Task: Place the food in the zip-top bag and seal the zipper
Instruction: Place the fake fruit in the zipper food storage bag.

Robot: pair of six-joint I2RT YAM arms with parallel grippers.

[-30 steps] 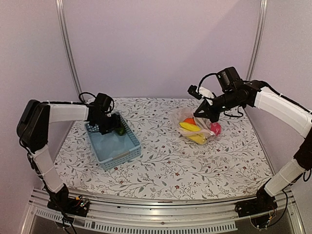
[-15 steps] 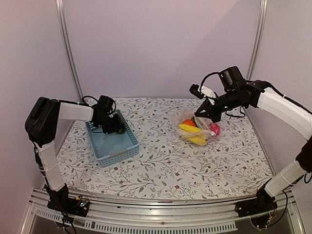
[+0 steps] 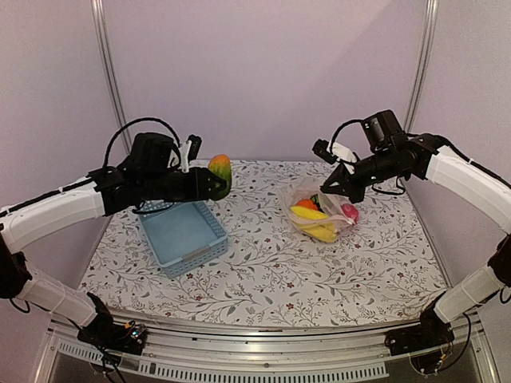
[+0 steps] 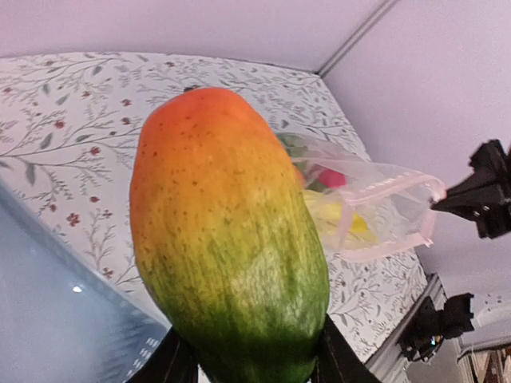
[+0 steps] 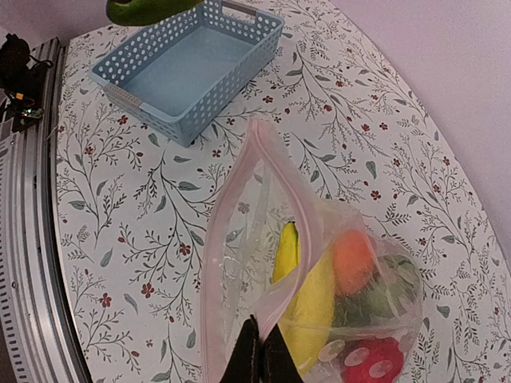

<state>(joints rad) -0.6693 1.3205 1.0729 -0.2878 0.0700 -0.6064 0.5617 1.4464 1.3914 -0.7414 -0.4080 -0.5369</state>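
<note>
Most food (image 5: pixel 311 295) in bag (image 3: pixel 319 209); mango (image 4: pixel 231 239) pinched by left end effector (image 3: pixel 214 182), airborne; right end effector (image 5: pixel 259 351) clamps bag mouth open. Insertion, zipper (image 5: pixel 219 231) sealing left.

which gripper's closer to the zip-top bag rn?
Right. The right gripper is shut on the mouth edge of the zip-top bag; the left gripper holds the mango up near the basket, across the table.
</note>
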